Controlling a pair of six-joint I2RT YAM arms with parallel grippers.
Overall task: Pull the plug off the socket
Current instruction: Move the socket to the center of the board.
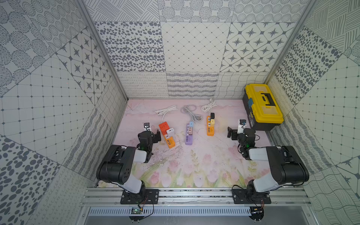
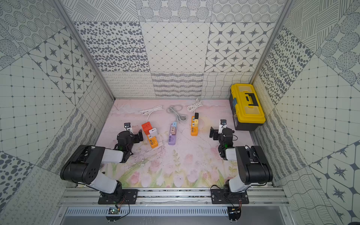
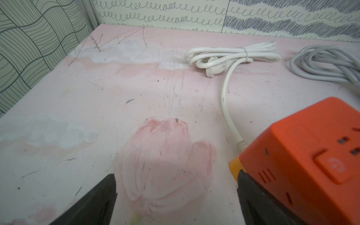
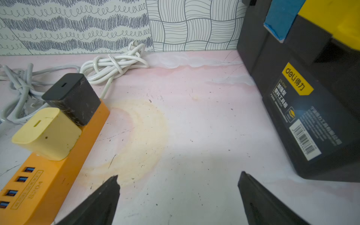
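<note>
No plug is out of its socket yet. Three strips lie side by side across the middle of the worktop (image 1: 194,165). Their cords are bundled toward the back wall, which leaves the plug tops free to reach from above.

The left gripper (image 3: 176,175) sits low with its jaws spread and empty. One finger is close against the left-hand orange power strip (image 1: 169,142), under the red-orange cube adapter (image 3: 303,155); whether it touches cannot be told. A white charger (image 1: 170,132) stands just beside the cube on the same strip.

The right gripper (image 4: 179,174) likewise has its jaws spread wide and holds nothing. It is over bare worktop between the right-hand orange power strip (image 4: 48,181) and the yellow toolbox (image 1: 263,106). That strip carries a black charger (image 4: 72,97) and a pale yellow charger (image 4: 46,132), which touch each other. The purple power strip (image 1: 189,139) between the arms holds a blue plug (image 1: 191,124) and a beige plug (image 1: 190,131).

The arms flank the strips, probably so that one can pin a strip while the other pulls, since the strips look loose and would likely lift with the plug.

The tightly packed chargers leave little room for a finger between them. The toolbox crowds the right arm's outer side, and the white cord (image 3: 226,101) trails close to the cube.
</note>
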